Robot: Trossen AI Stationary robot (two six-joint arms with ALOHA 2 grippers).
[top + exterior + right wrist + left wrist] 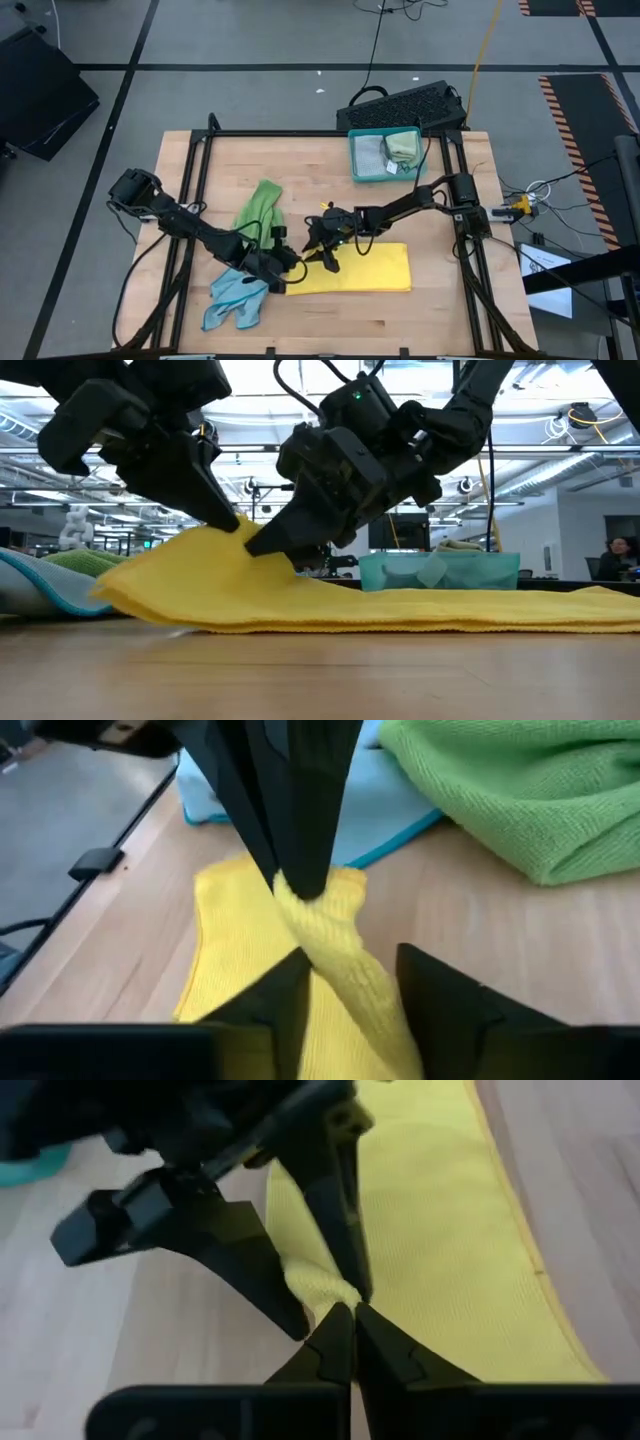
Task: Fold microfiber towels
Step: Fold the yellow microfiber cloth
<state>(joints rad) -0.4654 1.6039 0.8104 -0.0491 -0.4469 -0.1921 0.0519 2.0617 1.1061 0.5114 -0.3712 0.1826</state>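
A yellow microfiber towel (355, 268), folded into a long strip, lies near the table's front edge. Its left end (200, 560) is raised off the wood. My left gripper (288, 270) is shut on that end. My right gripper (325, 252) hangs just right of it, open, its two fingers (285, 995) on either side of the raised yellow ridge (345, 970). A bright green towel (258, 205) and a light blue towel (235, 298) lie loose on the table to the left. My left gripper pinches the yellow towel's left end (318, 1290) between its two fingertips, coming in slantwise from the table's left and pointing down. The pinched cloth is bunched into a ridge and lifted, while the remainder of the strip lies flat on the table. My right gripper straddles the same ridge, slanting down from the right. One finger (262, 1275) lies against the cloth; whether the other touches it I cannot tell.
A teal tray (352, 160) holding folded towels stands at the table's far right. A dark case with a handle lies beyond the far edge. Black frame rails run along the table's sides. Bare wood lies between the yellow strip and the tray. A person (615, 555) sits far off.
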